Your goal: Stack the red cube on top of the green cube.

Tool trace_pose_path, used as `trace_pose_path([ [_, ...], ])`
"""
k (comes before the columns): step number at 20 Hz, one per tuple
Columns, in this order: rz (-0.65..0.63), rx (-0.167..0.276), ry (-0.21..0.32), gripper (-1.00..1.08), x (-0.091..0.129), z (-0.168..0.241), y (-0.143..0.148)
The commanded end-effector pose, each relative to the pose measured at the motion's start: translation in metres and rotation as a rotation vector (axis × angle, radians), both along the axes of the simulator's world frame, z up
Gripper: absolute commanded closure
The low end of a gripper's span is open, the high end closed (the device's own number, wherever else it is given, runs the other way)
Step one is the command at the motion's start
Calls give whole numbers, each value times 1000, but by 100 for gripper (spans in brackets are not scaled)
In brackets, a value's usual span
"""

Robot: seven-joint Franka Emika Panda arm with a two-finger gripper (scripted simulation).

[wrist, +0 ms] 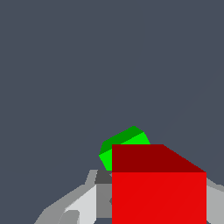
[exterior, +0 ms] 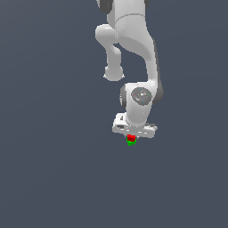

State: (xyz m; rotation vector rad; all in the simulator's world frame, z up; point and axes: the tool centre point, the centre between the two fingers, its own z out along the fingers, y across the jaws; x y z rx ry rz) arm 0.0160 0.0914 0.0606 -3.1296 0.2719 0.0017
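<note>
Red cube [wrist: 158, 197], green cube [wrist: 124, 146]: flat matt colour, smooth; arm [exterior: 133, 40] glossy white; ground [exterior: 44, 156] matt grey

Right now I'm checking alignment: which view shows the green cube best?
The wrist view: the green cube is large, peeking out behind the red cube. The exterior view shows only a green speck under the red.
</note>
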Motion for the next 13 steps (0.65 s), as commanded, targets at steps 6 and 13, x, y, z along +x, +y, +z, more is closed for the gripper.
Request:
trace_pose_path([
  [6,-1,0,-1,-92,3,-1,3],
  [13,-1,0,-1,-92,3,-1,3],
])
